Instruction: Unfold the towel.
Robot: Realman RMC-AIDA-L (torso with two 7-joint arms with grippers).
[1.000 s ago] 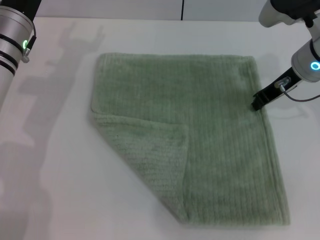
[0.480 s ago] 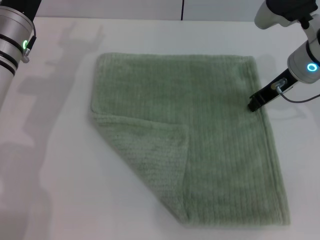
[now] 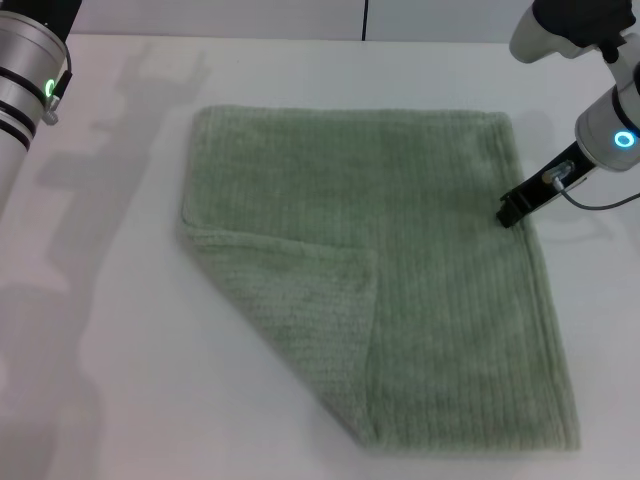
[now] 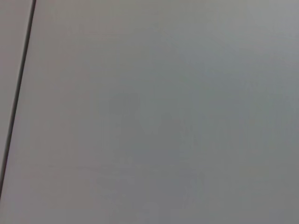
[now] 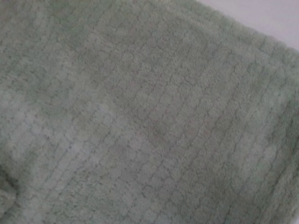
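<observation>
The pale sage-green towel [image 3: 400, 240] lies flat on the white table [image 3: 100, 350], with its near-left corner folded over onto itself as a triangular flap [image 3: 300, 310]. My right gripper [image 3: 511, 211] comes in from the right, and its black tip is at the towel's right hem, about a third of the way down from the far edge. The right wrist view is filled with the towel's ribbed terry [image 5: 140, 116], with a strip of table at one corner. Only the left arm's silver forearm [image 3: 25, 70] shows, at the far left; its gripper is out of view.
A dark seam [image 3: 364, 20] runs across the surface behind the table's far edge. The left wrist view shows only a plain grey surface [image 4: 163, 116] with a dark line along one side.
The right arm has shifted very slightly at the towel's right edge. The towel and its folded corner have not moved.
</observation>
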